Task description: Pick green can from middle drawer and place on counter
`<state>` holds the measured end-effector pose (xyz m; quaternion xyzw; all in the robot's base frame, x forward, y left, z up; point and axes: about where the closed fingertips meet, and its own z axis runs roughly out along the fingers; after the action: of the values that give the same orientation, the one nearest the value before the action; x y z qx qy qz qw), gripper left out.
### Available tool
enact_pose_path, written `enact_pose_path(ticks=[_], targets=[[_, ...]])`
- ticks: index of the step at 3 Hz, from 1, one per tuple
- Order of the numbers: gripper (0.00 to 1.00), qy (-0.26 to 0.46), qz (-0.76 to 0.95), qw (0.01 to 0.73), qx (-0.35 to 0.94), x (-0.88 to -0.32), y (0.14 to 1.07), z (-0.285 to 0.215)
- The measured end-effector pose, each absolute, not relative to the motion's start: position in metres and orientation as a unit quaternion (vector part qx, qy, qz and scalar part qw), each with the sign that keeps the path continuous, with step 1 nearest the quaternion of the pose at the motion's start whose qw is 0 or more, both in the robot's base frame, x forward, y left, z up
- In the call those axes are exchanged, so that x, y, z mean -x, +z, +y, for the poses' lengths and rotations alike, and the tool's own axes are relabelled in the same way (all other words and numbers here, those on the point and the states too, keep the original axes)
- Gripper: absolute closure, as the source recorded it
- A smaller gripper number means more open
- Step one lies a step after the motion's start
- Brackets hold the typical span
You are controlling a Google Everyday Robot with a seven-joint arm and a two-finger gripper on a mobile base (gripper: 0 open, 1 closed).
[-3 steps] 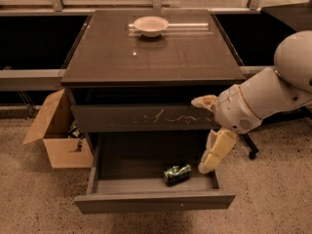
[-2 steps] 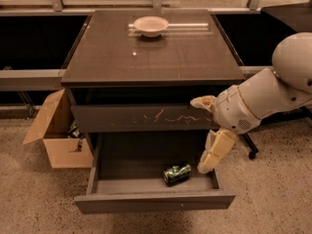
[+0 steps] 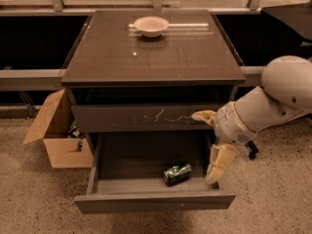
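Observation:
The green can (image 3: 177, 173) lies on its side in the open middle drawer (image 3: 153, 202), near the front and right of centre. My gripper (image 3: 203, 147) hangs at the drawer's right side, just right of the can and apart from it. Its two cream fingers are spread wide: one points left across the scratched drawer front, the other (image 3: 219, 163) points down into the drawer's right end. It holds nothing. The counter (image 3: 156, 52) is the glossy dark brown top above.
A white bowl (image 3: 151, 26) stands at the back of the counter. The scratched drawer front (image 3: 146, 117) above the open drawer is shut. An open cardboard box (image 3: 58, 138) sits on the floor left of the cabinet. My white arm (image 3: 273, 101) reaches in from the right.

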<state>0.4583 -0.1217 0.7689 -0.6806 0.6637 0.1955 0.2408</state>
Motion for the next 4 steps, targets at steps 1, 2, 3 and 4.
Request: enact_pose_path(ticks=[1, 2, 3, 4], targets=[[0.00, 0.180, 0.651, 0.226, 0.702, -0.459, 0.731, -0.136], [0.00, 0.180, 0.646, 0.209, 0.712, -0.469, 0.684, -0.152], [0.00, 0.190, 0.652, 0.199, 0.706, -0.483, 0.642, -0.165], [0.00, 0.206, 0.661, 0.227, 0.685, -0.499, 0.603, -0.176]])
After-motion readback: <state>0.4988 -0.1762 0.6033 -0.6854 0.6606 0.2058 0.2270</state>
